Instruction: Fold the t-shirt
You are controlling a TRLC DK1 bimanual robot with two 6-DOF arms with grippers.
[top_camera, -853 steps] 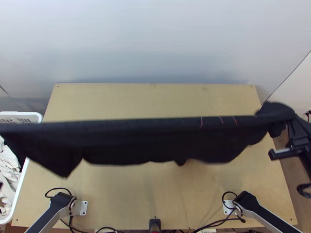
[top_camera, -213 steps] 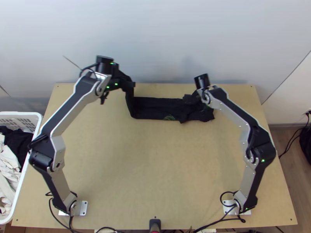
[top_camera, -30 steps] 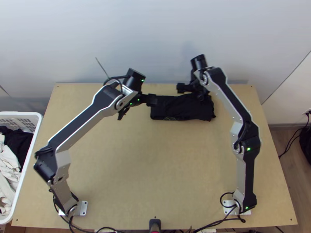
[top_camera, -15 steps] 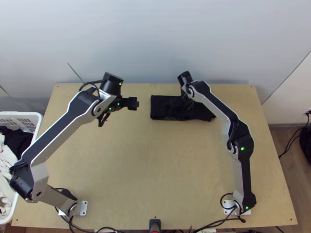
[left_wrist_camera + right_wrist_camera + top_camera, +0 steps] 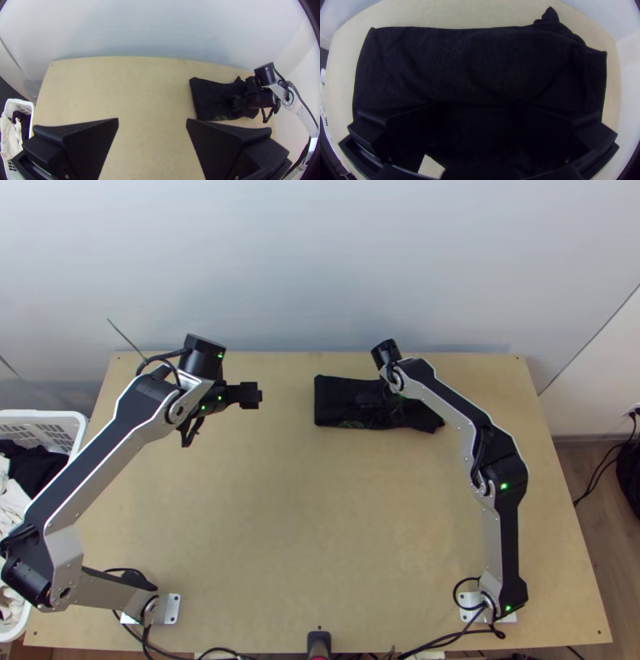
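Starting on the left, and the white basket (image 5: 60, 414) is cut off by the top view's edge, with white cloth (image 5: 11, 496) and black cloth (image 5: 34, 464) heaped inside! The elbow of the left arm (image 5: 112, 448) covers part of it; over to the left wrist view, where slots in its wall peek out below the cloth. Now the left gripper (image 5: 250, 394), over the far left part of the table (image 5: 280, 516), well apart from the t-shirt: from above its fingers blur into one dark block, but its wrist view shows them spread wide, bare wood between!

Across to the t-shirt, right of the middle near the far edge, folded into a compact oblong, layers impossible to count. A green print (image 5: 352, 424) sits by its near edge, partly in view. And here's the right gripper (image 5: 370, 398), black on black, right over the cloth! The right wrist view shows its fingers apart; whether they touch the fabric, I can't tell. From above, the right arm (image 5: 456, 408) hides a stretch of the far side, while the right wrist view reveals a small pointed tip (image 5: 550, 15) poking past a long edge. Far right, a dark object (image 5: 632, 472) is sliced off by the picture's edge, beside black cables (image 5: 596, 480).
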